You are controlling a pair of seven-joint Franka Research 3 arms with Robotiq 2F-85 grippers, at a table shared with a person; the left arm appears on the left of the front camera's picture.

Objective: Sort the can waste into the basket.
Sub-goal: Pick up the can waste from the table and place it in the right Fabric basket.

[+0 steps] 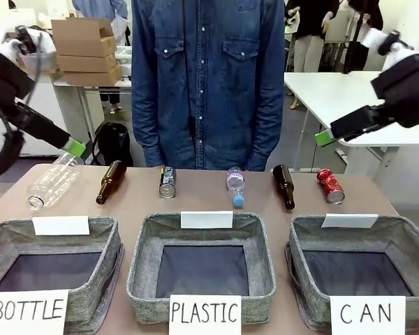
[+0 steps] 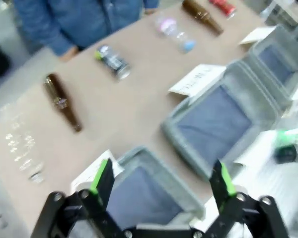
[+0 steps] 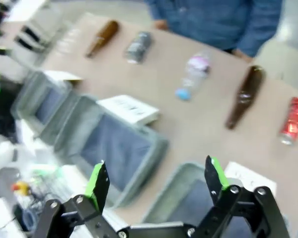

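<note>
Dark can [image 1: 167, 182] lying, top nearward, red can [image 1: 330, 186] likewise (angled right)

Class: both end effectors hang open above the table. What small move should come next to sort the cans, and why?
Probably lower the right end effector toward the red can. That can lies on its side just behind the CAN basket and nearest that end effector, which is open and empty. The dark can lies farther left.
</note>
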